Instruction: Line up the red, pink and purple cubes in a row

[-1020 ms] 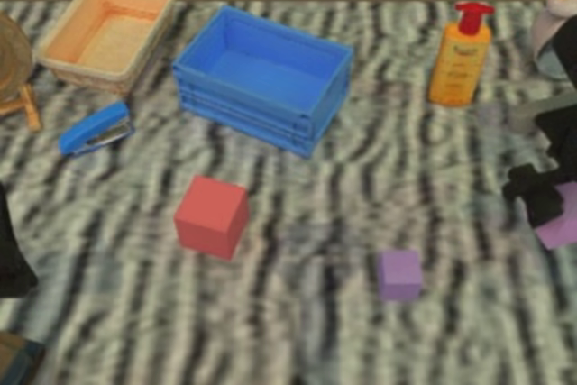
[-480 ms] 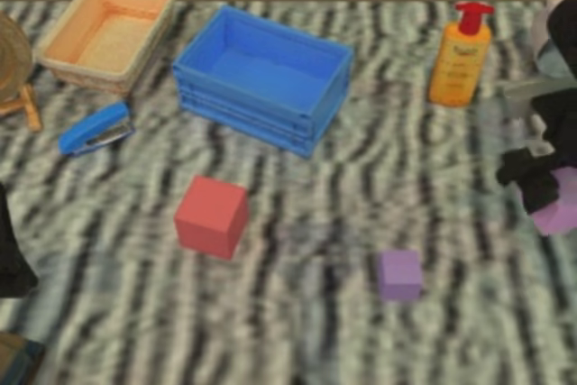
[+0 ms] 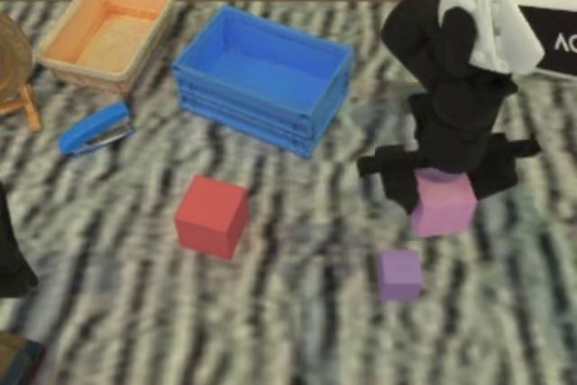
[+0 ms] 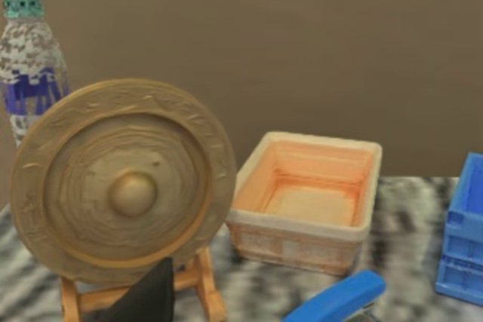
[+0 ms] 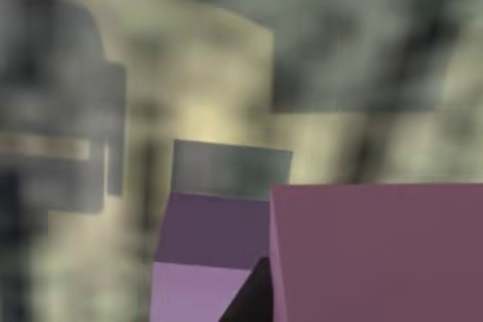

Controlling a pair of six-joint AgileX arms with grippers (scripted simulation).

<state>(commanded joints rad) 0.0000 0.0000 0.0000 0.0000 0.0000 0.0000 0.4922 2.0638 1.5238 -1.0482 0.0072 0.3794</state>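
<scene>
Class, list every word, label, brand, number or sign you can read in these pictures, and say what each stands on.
"AG": white letters on a dark panel of the right arm's white casing, cut off by the top view's right edge; the rest is out of view.
Patterned wrap on the bottle behind the gong: no letters can be made out.
Red cube, pink cube, purple cube, stapler, crate, basket: no text.

Three cubes: red cube (image 3: 211, 217), pink cube (image 3: 443, 205), purple cube (image 3: 399, 274). One crate (image 3: 262, 77), basket (image 3: 108, 31), stapler (image 3: 95, 128), gong (image 4: 124, 182).

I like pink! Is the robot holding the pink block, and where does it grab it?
Yes: the right gripper holds the pink cube by its top part, fingers on opposite sides.
</scene>
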